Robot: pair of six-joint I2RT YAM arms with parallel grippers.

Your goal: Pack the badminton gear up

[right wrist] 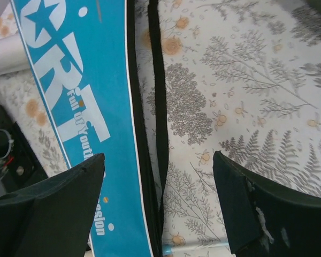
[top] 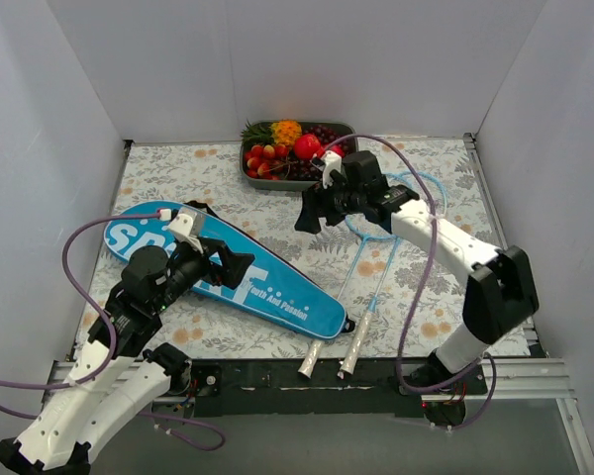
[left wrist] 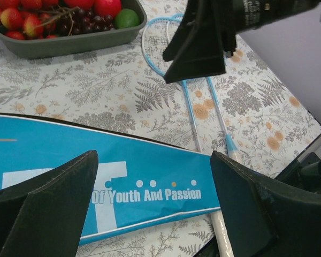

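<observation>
Hovering above the blue SPORT bag (top: 277,290), my left gripper (left wrist: 152,163) has its fingers spread wide; my right gripper (right wrist: 158,159), likewise spread, hangs between the bag and the two rackets (top: 354,344).

Rackets (top: 353,353) partly behind right arm (top: 445,242)

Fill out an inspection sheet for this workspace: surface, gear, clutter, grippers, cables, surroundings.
Surface: floral cloth, lying flat.
Job's things: bag flat and diagonal at left; two rackets side by side to its right, handles toward the arms, heads under the right arm; tube not made out.
Clutter: fruit tray at the far edge.
Grippers: left gripper open above the bag; right gripper open above the bag's edge and the cloth; both empty.
Cables: purple cable looping off each arm.
Surroundings: white walls on three sides.
</observation>
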